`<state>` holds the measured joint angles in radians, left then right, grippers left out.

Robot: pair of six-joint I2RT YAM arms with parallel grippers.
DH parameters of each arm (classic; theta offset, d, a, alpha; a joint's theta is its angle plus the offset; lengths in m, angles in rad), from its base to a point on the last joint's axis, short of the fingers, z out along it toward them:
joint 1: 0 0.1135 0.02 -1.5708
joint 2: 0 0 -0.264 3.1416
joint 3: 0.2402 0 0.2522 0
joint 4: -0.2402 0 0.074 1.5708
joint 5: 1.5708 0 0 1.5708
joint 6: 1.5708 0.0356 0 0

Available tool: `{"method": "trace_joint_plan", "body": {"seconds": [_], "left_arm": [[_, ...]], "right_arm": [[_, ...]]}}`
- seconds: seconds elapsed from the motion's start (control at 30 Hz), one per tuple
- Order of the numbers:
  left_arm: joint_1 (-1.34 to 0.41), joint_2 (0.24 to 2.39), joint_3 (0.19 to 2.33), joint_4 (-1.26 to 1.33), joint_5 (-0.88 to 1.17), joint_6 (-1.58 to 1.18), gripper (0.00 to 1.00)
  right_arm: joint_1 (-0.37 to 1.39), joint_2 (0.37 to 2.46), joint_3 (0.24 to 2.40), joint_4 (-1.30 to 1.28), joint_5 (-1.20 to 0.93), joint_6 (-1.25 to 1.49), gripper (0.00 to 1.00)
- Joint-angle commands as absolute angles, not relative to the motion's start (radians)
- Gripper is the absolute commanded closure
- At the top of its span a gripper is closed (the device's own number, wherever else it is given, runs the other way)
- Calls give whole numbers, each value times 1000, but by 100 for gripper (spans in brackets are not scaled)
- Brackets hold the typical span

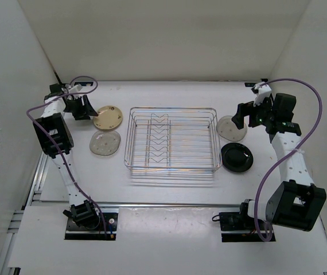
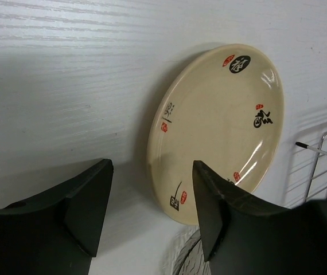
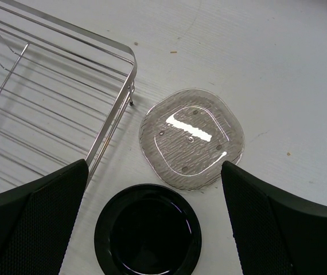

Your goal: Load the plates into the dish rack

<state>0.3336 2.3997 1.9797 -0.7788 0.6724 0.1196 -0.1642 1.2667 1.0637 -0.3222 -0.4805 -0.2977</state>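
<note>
The chrome wire dish rack (image 1: 171,166) stands in the middle of the table with no plates in it. A tan plate (image 1: 107,117) with dark and red marks lies left of it; it also shows in the left wrist view (image 2: 215,132). A pale translucent plate (image 1: 105,142) lies just nearer. My left gripper (image 1: 85,109) is open beside the tan plate's left edge, holding nothing. Right of the rack lie a second translucent plate (image 1: 230,129) (image 3: 191,138) and a glossy black plate (image 1: 237,157) (image 3: 147,231). My right gripper (image 1: 245,117) hovers open above them, empty.
White walls close in the table on the left, back and right. The rack's corner (image 3: 130,60) shows in the right wrist view and its wire edge (image 2: 324,152) in the left wrist view. Purple cables loop over both arms.
</note>
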Motion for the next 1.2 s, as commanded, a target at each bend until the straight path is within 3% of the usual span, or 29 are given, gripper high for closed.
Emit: {"method": "trace_joint_plan", "body": {"seconds": [0.0,0.77,1.17], "left_arm": [[325,2387,2011,-782,678,138,32],[278,2414,2011,-810,630,156,50],[278,2424,2011,-828,566,156,79]], "right_arm": [[-172,1239,1052,-291,-505,-293,0],[-199,1239,1052,-282,-532,-284,0],[-227,1221,1043,-282,-561,-284,0]]}}
